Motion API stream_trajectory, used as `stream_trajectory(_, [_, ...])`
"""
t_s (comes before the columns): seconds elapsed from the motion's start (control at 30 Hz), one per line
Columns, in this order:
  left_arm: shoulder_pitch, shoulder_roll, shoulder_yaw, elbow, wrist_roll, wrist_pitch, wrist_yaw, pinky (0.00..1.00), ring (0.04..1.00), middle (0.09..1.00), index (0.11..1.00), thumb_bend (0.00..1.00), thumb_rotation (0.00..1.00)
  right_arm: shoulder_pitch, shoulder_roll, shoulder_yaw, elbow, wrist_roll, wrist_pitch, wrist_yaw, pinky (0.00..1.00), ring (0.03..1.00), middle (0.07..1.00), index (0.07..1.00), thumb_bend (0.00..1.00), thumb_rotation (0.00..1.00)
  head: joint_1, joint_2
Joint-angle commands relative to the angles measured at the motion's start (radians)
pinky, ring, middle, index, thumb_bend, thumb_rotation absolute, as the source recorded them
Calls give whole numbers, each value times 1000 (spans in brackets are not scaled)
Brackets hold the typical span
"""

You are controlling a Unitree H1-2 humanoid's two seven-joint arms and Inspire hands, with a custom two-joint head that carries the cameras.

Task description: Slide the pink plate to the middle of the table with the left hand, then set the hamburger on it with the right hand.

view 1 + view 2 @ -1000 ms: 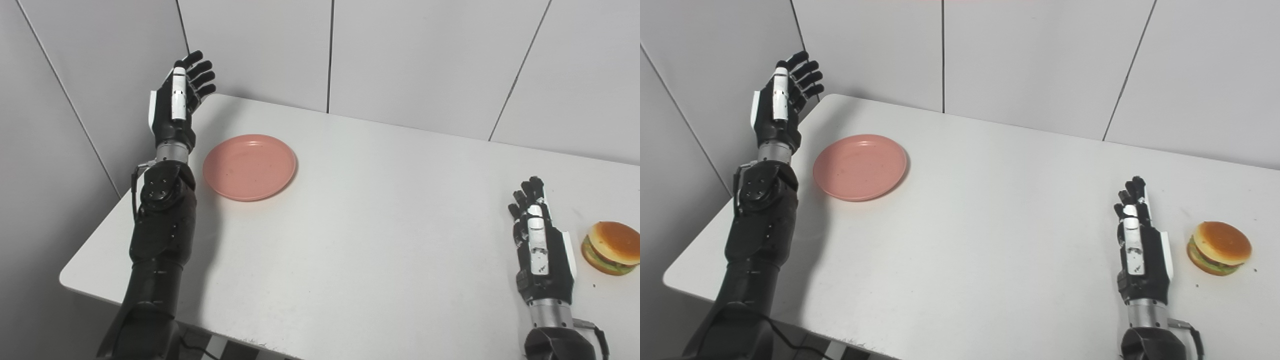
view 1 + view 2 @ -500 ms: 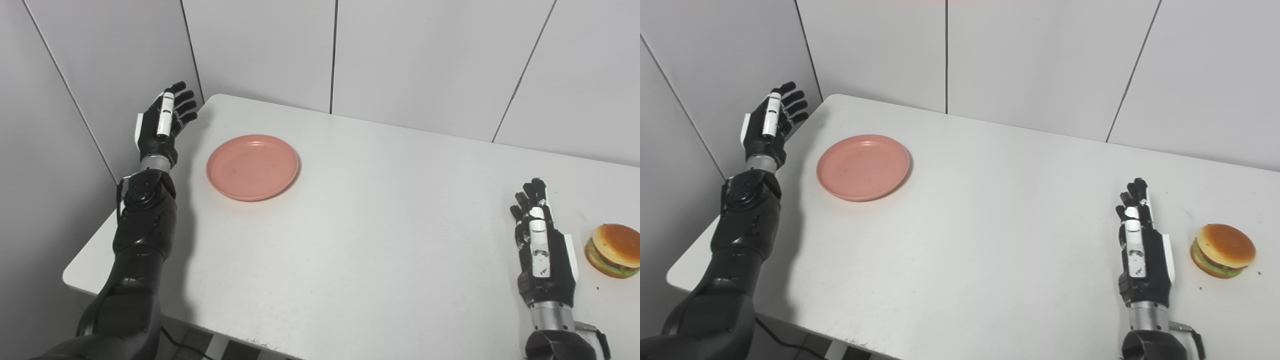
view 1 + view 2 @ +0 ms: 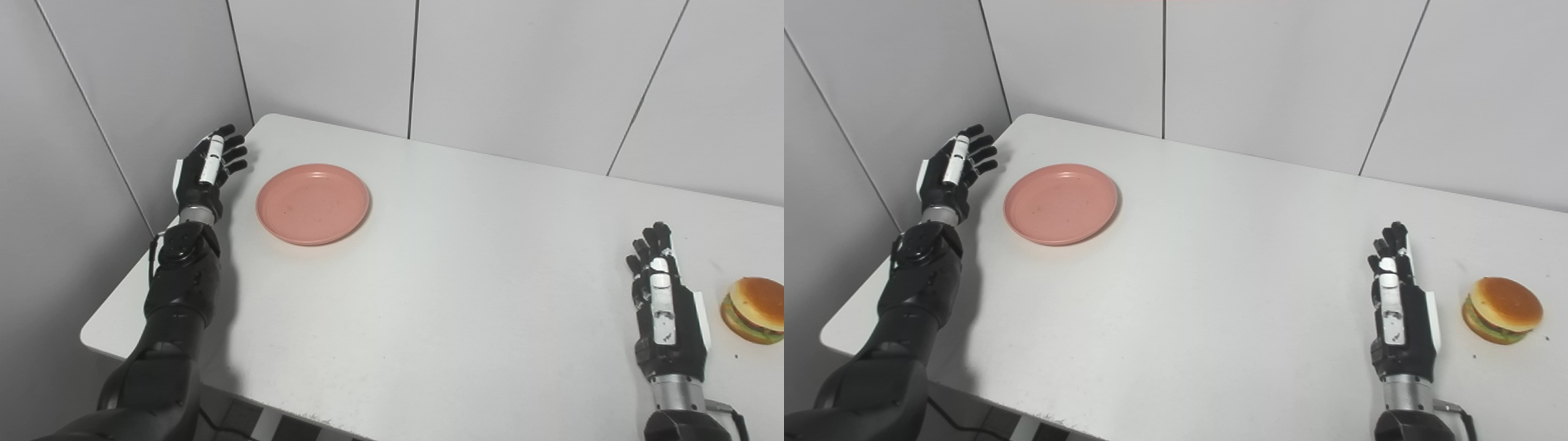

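- Your left hand [image 3: 205,174] sits just beside the pink plate [image 3: 313,203], off its left rim and not touching; fingers [image 3: 229,150] spread, holding nothing.
- The pink plate lies at the surface's [image 3: 441,275] far-left corner, well apart from the middle.
- Set your fingers flat against the plate's left rim and push low and level toward centre, so it slides rather than tips.
- Your right hand [image 3: 664,306] rests near the hamburger [image 3: 754,301], fingers extended and empty; hold it there.

White table [image 3: 465,294], grey panelled wall [image 3: 520,73]
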Motion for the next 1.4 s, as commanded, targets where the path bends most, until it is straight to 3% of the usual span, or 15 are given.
stream_trajectory(0.0, [-27, 11, -9, -42, 13, -12, 9, 728, 749, 730, 708, 253, 663, 33, 9, 1, 8, -3, 16, -12, 1000, 1000, 1000, 1000, 570, 883, 0, 6])
stream_trajectory(0.17, [-16, -5, -25, -32, 17, -23, 4, 738, 757, 743, 722, 247, 710, 31, 13, 2, 10, 7, 19, -15, 1000, 1000, 1000, 1000, 592, 883, 2, 13])
stream_trajectory(0.57, [11, -56, -38, -55, -2, -19, -25, 745, 765, 755, 733, 274, 717, 33, -4, -1, 3, -1, 17, -16, 1000, 1000, 1000, 1000, 579, 893, 5, 23])
stream_trajectory(0.7, [8, -81, -33, -66, -9, 10, -3, 737, 758, 743, 721, 268, 718, 36, -8, 0, -9, 6, 24, -10, 1000, 1000, 1000, 1000, 578, 895, 7, 26])
stream_trajectory(1.07, [24, -134, -46, -106, -33, 32, -29, 752, 778, 763, 736, 233, 733, 32, -13, 4, -2, -4, 15, -11, 1000, 1000, 1000, 1000, 577, 911, 8, 33])
stream_trajectory(1.37, [31, -185, -91, -157, -14, 58, -25, 740, 770, 762, 737, 269, 739, 26, -10, 3, 8, -3, 3, -12, 1000, 1000, 1000, 1000, 562, 908, 4, 33])
